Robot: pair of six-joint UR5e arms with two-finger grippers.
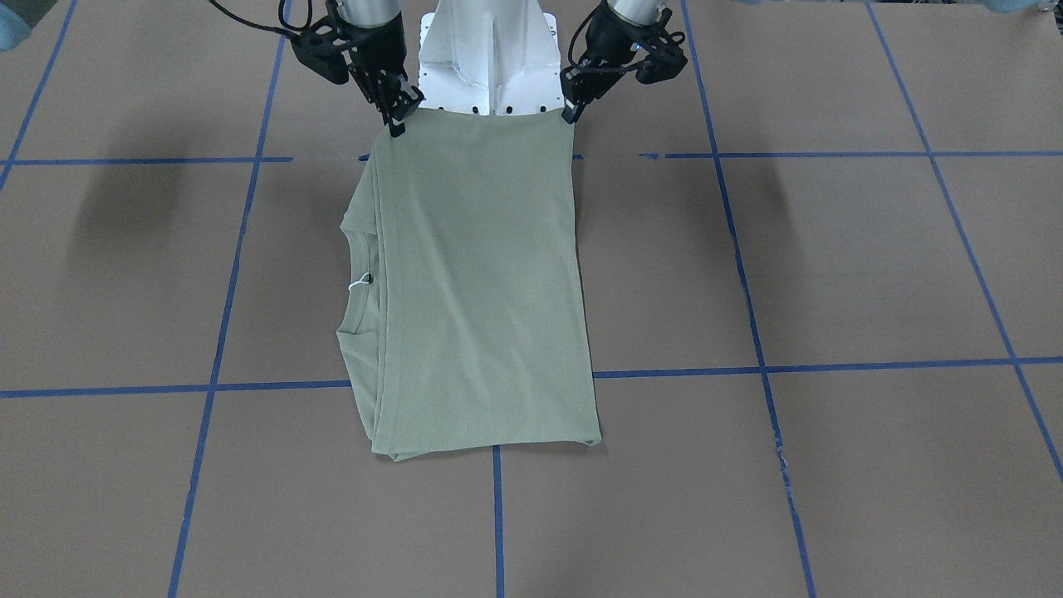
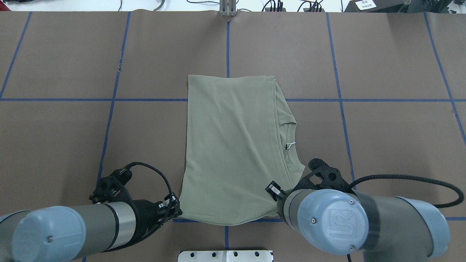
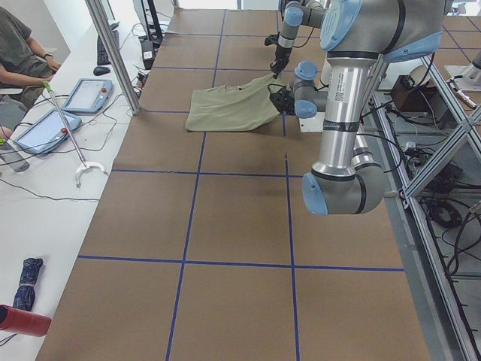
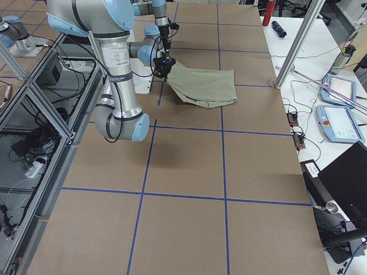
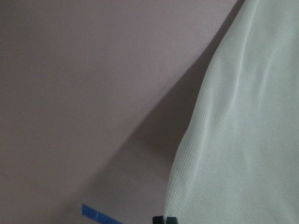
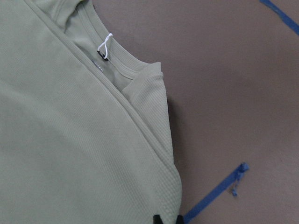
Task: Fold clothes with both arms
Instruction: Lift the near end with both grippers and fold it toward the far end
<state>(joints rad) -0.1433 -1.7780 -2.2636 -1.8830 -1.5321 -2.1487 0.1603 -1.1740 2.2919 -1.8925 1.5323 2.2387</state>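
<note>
The pale sage-green shirt [image 1: 482, 282] lies folded lengthwise on the brown table, collar and white neck tag [image 1: 359, 284] toward the robot's right. Its edge nearest the robot is lifted off the table. My left gripper [image 1: 571, 112] is shut on that edge's left corner, which also shows in the overhead view [image 2: 177, 211]. My right gripper [image 1: 397, 124] is shut on the right corner; in the overhead view it is mostly hidden under its own arm [image 2: 327, 222]. The left wrist view shows the shirt's side edge [image 5: 247, 140], the right wrist view the shirt's collar and tag [image 6: 103, 46].
The white pedestal base [image 1: 490, 58] stands just behind the lifted edge. Blue tape lines [image 1: 830, 365] grid the brown table. In the exterior left view a seated person [image 3: 19, 53] and tablets [image 3: 86, 94] are at a side bench, with a metal pole [image 3: 113, 53].
</note>
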